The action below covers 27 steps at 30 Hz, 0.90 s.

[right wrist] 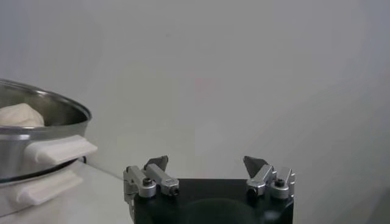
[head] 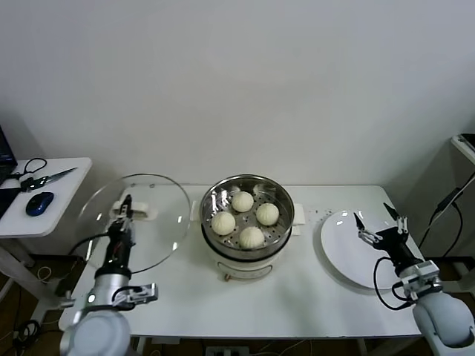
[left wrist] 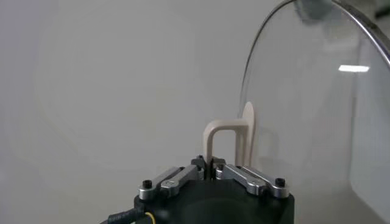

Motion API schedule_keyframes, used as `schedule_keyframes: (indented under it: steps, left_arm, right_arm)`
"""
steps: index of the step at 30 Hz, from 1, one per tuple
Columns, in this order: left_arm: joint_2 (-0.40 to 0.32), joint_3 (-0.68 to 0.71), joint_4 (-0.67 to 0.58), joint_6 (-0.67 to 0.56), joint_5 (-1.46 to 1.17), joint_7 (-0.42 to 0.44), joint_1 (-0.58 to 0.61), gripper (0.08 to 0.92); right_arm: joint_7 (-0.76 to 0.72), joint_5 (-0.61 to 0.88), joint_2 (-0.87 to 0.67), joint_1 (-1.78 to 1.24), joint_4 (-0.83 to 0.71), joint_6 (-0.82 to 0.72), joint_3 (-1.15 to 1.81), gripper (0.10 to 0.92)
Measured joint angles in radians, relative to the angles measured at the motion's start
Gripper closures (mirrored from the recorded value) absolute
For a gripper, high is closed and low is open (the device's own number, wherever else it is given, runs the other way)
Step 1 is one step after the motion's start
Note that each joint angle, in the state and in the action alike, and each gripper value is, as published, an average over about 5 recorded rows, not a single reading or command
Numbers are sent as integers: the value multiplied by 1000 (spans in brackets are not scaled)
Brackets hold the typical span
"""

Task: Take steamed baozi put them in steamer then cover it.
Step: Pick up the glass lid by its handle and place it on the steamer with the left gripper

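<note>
Pinching the glass lid (head: 134,221) by its loop handle (left wrist: 226,141) in my left claw (head: 124,215), my right claw (head: 381,222) agape beside the plate (head: 349,248), I feared it swinging into the steamer (head: 248,219) rim.

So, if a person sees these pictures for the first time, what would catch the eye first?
Probably the cover, a big clear glass lid held up on edge by the left gripper, shut on its cream handle, left of the steamer. Next, the four steamed baozi sitting on the perforated tray inside the open steamer at the table's middle. The right gripper waits open over the white plate on the right.
</note>
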Motion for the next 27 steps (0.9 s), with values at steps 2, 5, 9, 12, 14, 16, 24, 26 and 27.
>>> schedule_keyframes:
  steps: [2, 5, 9, 12, 14, 16, 24, 26, 27]
  left_arm:
    - [9, 62, -5, 40, 7, 37, -51, 858]
    - [9, 153, -8, 89, 26, 100, -130, 858]
    - [-21, 261, 11, 137, 67, 178, -232, 858]
    - [-65, 331, 43, 163, 104, 225, -298, 858]
    - [-102, 371, 69, 177, 130, 250, -336, 858]
    - [-145, 405, 99, 188, 157, 270, -372, 858]
    - [-316, 483, 240, 199, 250, 311, -479, 858]
    - [-354, 493, 276, 199, 268, 314, -494, 858]
    - [-372, 497, 294, 199, 276, 314, -500, 858]
  right_arm:
    - [0, -3, 0, 9, -7, 0, -6, 203]
    - [0, -6, 0, 19, -19, 1, -12, 203]
    - [-1, -8, 1, 26, -33, 4, -13, 203]
    - [-2, -10, 3, 26, -39, 8, -10, 203]
    - [-4, -12, 5, 25, -42, 12, -7, 203]
    - [-6, -17, 8, 23, -46, 16, -3, 203]
    - [-15, -43, 25, 7, -50, 35, 13, 203]
    - [-18, -47, 27, 3, -52, 38, 18, 203]
    - [-19, -49, 28, 1, -53, 40, 20, 203]
